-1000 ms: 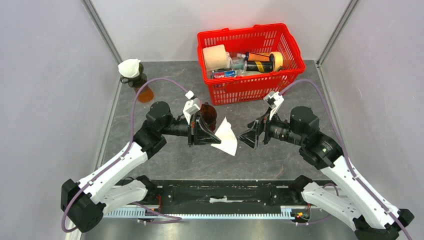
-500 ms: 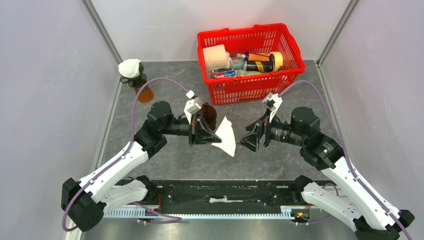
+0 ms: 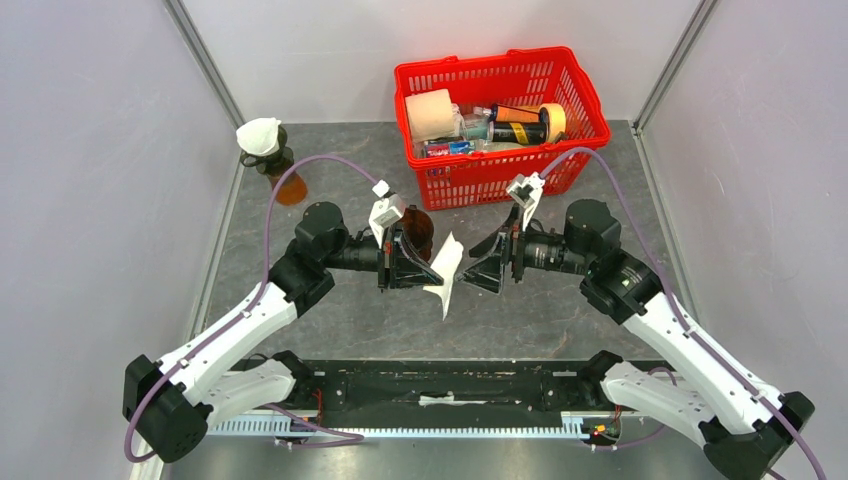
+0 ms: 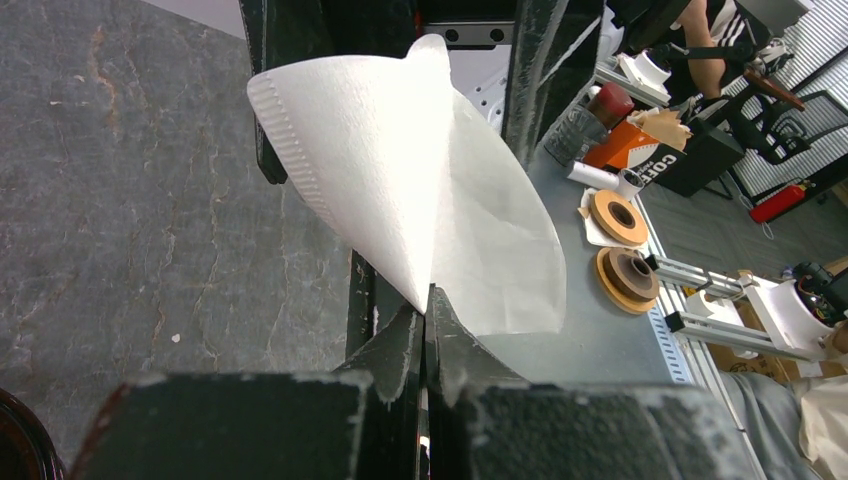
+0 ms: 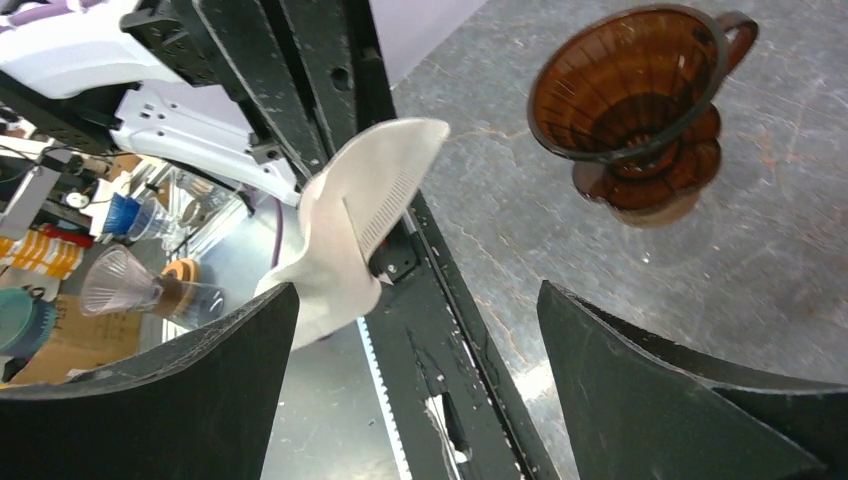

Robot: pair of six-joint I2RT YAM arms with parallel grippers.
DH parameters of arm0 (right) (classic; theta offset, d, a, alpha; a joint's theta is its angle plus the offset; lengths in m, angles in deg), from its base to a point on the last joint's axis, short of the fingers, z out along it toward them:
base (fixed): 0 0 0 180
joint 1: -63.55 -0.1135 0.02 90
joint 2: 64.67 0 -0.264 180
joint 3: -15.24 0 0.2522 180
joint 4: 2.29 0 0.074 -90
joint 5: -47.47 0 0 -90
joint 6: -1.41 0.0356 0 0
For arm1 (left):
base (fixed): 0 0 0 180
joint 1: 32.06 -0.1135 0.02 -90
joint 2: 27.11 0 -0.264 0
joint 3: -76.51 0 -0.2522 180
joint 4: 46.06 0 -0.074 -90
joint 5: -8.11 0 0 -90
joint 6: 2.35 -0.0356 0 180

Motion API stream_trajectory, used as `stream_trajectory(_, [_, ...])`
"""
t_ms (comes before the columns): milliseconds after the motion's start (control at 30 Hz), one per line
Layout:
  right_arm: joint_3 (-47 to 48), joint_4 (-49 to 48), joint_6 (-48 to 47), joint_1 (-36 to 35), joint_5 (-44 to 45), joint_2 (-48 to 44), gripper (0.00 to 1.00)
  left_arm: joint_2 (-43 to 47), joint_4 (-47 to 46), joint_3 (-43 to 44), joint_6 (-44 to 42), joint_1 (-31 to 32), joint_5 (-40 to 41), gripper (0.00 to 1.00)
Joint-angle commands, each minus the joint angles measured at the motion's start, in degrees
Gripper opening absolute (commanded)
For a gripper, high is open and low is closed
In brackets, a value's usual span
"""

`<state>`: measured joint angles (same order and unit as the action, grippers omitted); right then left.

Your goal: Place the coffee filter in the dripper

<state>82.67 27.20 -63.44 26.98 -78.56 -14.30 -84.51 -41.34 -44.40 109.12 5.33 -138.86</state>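
Near edge: black mounting rail (image 3: 440, 385) with both arm bases, arms angled inward to table (image 3: 330, 315) centre. Left gripper (image 3: 433, 279) is clamped tight on the coffee filter (image 3: 446, 272); in the left wrist view the fingertips (image 4: 441, 340) pinch the filter's (image 4: 420, 180) pointed lower corner, and the white cone fans upward, crimped seam on its left edge, held up off the table. Right gripper (image 3: 470, 270) faces it from the right, jaws spread wide and holding nothing, tips just beside the filter; contact cannot be told. Right wrist view: filter (image 5: 350, 230) sits in front of the gap between the two wide-apart fingers (image 5: 200, 390), curled, seam edge toward the camera. Filter is not in the dripper. Amber dripper (image 3: 420, 226) stands upright on the table just behind the left gripper, partly hidden by it in the top view; right wrist view shows the dripper (image 5: 630, 100) empty, handle on its right, base on the grey surface. Farther back, red basket (image 3: 575, 140) with a white paper roll (image 3: 432, 112), bottles and a yellow tape roll (image 3: 553, 120). Far left corner: another white filter cone (image 3: 260, 136) sits on a dark vessel, with an amber glass piece (image 3: 291, 187) just beside.
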Motion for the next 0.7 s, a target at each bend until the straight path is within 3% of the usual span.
stream_trajectory(0, [-0.32, -8.23, 4.06, 0.06, -3.87, 0.85, 0.97, -0.33, -0.45, 0.91, -2.23, 0.32, 0.38, 0.02])
stream_trajectory(233, [-0.54, -12.07, 7.23, -0.01, -2.70, 4.47, 0.84, -0.29, -0.58, 0.91, -2.31, 0.34, 0.58, 0.02])
stream_trajectory(467, [-0.72, -13.30, 9.15, 0.06, -3.06, 6.44, 0.43, 0.14, -0.10, 1.00, -2.27, 0.32, 3.11, 0.02])
stream_trajectory(667, [-0.14, -5.22, 4.82, 0.06, -1.19, 4.57, 0.13, 2.27, 2.09, 0.83, -3.84, 0.36, 7.74, 0.02])
